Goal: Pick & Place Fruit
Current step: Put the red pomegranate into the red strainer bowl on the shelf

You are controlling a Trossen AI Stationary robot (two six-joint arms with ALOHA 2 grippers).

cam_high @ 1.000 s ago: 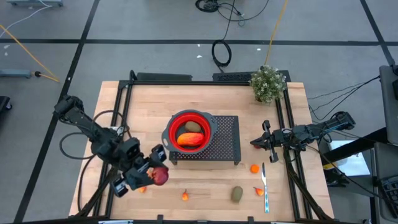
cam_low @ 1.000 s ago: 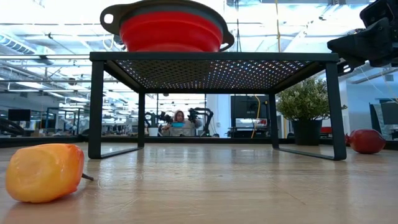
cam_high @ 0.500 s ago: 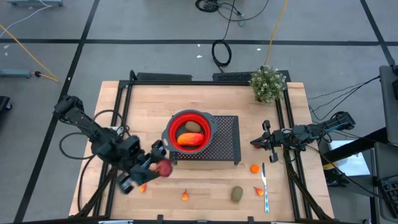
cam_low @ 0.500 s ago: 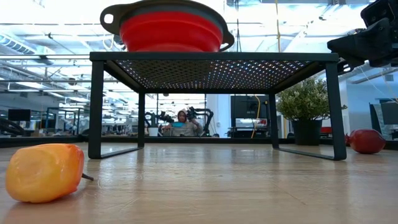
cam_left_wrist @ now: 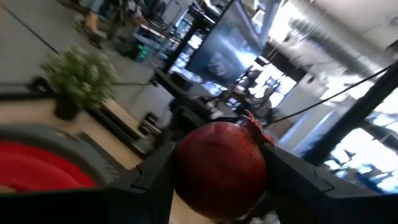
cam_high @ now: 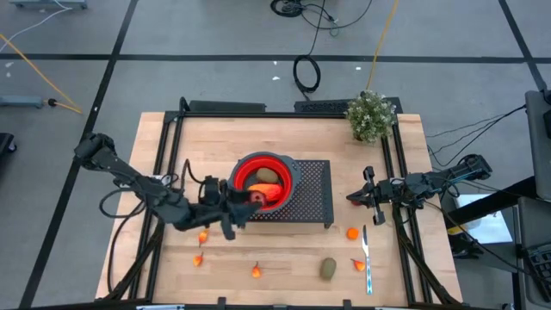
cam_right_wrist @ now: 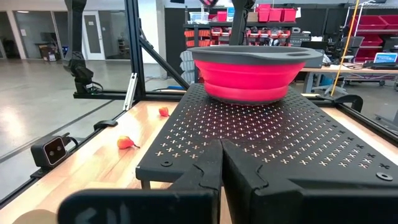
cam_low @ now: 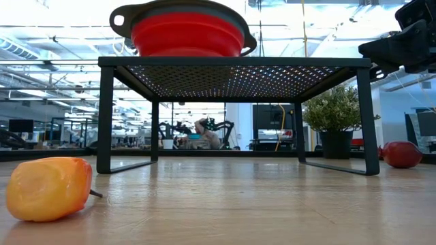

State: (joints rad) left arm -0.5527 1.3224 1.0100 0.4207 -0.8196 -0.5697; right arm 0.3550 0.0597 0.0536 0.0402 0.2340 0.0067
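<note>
The left tool gripped the dark red round fruit at the near rim of the red bowl, which already held a long orange piece (and a brownish-green oval). Released too early, it could strike the rim and roll onto the counter. The right tool waited closed, well apart.

Grey floor with dark lines, coiled cable, yellow cord, bright ceiling lights, distant shelving, seated person
</note>
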